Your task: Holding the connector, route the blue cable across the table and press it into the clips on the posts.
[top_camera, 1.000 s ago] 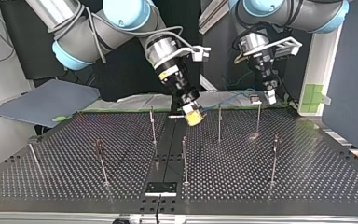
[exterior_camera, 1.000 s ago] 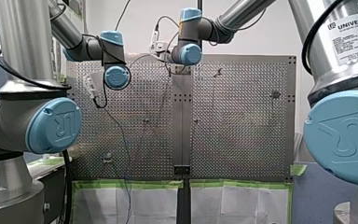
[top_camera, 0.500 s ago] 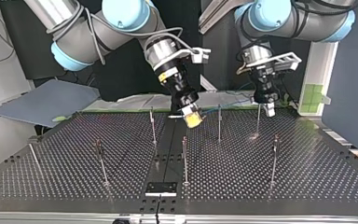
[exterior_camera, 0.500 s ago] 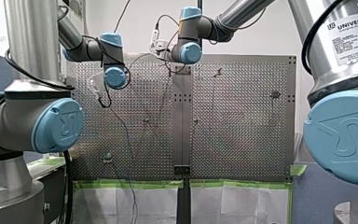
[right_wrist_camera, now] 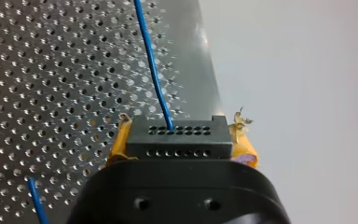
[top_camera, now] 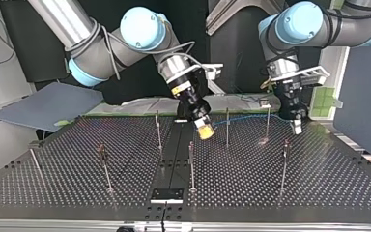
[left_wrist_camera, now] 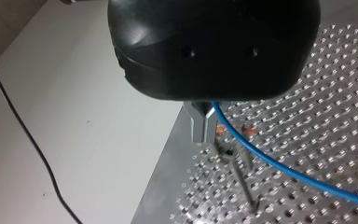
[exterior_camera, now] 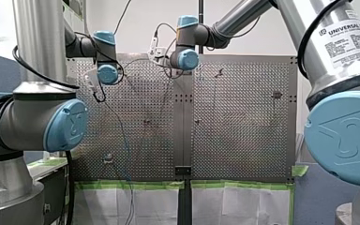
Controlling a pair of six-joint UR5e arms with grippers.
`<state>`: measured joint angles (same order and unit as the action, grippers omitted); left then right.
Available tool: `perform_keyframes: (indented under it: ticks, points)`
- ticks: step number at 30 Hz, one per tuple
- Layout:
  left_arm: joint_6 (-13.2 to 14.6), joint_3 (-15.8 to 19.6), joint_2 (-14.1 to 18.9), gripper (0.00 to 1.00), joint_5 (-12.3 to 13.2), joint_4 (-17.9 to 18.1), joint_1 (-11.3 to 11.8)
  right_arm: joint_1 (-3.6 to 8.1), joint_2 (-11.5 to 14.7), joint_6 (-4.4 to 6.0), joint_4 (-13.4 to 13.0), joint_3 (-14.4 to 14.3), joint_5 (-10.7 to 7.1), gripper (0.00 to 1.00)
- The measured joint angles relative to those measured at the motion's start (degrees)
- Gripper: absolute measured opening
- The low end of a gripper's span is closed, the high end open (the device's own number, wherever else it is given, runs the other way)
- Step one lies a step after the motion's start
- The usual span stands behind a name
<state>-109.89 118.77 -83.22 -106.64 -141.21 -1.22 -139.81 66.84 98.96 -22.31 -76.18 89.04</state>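
Note:
In the right wrist view my right gripper point(right_wrist_camera: 177, 136), with yellow pads, is shut on the black connector point(right_wrist_camera: 176, 140). The blue cable point(right_wrist_camera: 151, 70) leaves the connector's front over the perforated plate. In the top view this gripper point(top_camera: 204, 131) hangs low near the table's middle. From it the blue cable point(top_camera: 251, 117) runs toward the view's right, past two thin posts point(top_camera: 227, 126), to my left gripper point(top_camera: 296, 128). In the left wrist view my left gripper point(left_wrist_camera: 204, 135) has its metal fingers shut on the blue cable point(left_wrist_camera: 279, 165), just above a post with a clip point(left_wrist_camera: 237, 164).
Several more thin posts point(top_camera: 191, 164) stand on the perforated table point(top_camera: 319, 188), one point(top_camera: 284, 162) close in front of my left gripper. A black plate point(top_camera: 166, 195) lies at the top view's near edge. A grey pad point(top_camera: 48, 104) lies off the table at the view's left.
In the top view my left gripper has moved to the right and down, closer to the table, drawing the blue cable past the posts. My right gripper has shifted slightly right and lower.

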Motion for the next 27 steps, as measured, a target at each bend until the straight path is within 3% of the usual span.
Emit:
perform_keyframes:
  ticks: [10, 19, 27]
  points:
    - [1.07, -2.75, -1.07, 0.00, 1.22, -0.60, 4.56, 0.06, -3.32, 0.07, 0.91, 4.76, 0.02, 0.00]
    - [1.15, -3.57, -2.74, 0.00, 3.80, 0.68, 5.88, 0.10, -5.99, 0.28, 1.00, 7.35, -0.11, 0.00]
    - [1.04, -4.74, -4.45, 0.00, 5.31, 1.61, 6.58, 0.12, -6.80, 0.42, 1.05, 8.83, -0.13, 0.00]
